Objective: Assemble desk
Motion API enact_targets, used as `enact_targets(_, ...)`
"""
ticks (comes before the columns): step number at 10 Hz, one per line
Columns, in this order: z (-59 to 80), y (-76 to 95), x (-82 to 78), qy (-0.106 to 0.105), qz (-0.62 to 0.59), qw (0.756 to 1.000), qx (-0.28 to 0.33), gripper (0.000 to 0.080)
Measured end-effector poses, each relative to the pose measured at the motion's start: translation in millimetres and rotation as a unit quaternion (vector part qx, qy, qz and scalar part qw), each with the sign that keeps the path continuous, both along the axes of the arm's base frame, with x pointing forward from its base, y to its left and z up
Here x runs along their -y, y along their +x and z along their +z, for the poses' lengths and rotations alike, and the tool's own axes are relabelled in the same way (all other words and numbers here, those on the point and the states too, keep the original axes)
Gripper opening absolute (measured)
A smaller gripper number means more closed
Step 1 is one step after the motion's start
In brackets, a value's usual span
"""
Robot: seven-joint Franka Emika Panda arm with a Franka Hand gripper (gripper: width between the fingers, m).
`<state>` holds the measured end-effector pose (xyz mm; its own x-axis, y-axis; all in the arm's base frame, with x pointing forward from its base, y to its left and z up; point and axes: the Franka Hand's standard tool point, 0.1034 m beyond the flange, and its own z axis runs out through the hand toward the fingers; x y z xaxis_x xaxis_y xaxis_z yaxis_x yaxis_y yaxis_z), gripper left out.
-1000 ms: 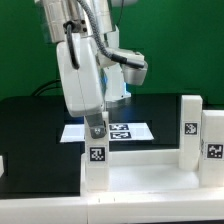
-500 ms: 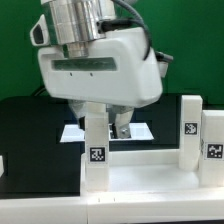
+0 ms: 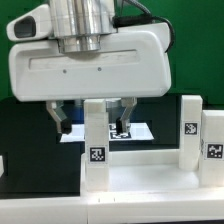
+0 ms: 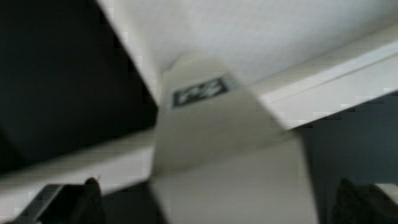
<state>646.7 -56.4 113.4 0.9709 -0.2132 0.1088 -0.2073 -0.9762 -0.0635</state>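
One leg (image 3: 95,135) stands upright between the open claw (image 3: 92,124) fingers.

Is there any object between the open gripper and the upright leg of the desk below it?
Nothing visible is between them. The gripper is open, with one finger on each side of the upright leg, which stands on the tabletop panel. In the wrist view, the leg sits between the fingertips with only bare gaps.

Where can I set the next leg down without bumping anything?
Bare black table on the exterior view's left of the upright leg. Crowded around that leg under the open gripper, by the marker board, and the right legs.
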Motion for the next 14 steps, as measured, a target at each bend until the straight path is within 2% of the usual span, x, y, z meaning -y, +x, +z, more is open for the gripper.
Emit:
enact_targets(1,-1.7,0.8,-2.6,-0.018,0.074,0.997,0.012,0.0648)
enact_targets(2,-3.4,-0.9,-4.4,-0.009,0.037,0.999,0.008,0.0648)
enact_targets(3,-3.4,-1.0,-2.9,-0.01,0.04,0.999,0.008,0.053)
enact_targets(4,-4.0,-1.2,-3.1,-0.007,0.018,1.0,0.007,0.0364)
enact_targets(5,-4.4,-1.3,-3.1,-0.003,-0.011,1.0,0.006,0.0364)
enact_targets(6,-4.6,-1.4,-2.7,-0.001,-0.033,0.999,0.005,0.0284)
enact_targets(8,-5.2,-2.2,0.1,0.011,-0.133,0.991,0.0,0.0284)
enact_targets(9,-5.3,-5.5,0.6,0.023,-0.252,0.967,-0.016,0.0284)
enact_targets(11,-6.3,-9.7,6.3,0.058,-0.437,0.897,-0.029,0.0284)
enact_targets(14,-6.6,-10.6,6.8,0.063,-0.496,0.865,-0.033,0.0284)
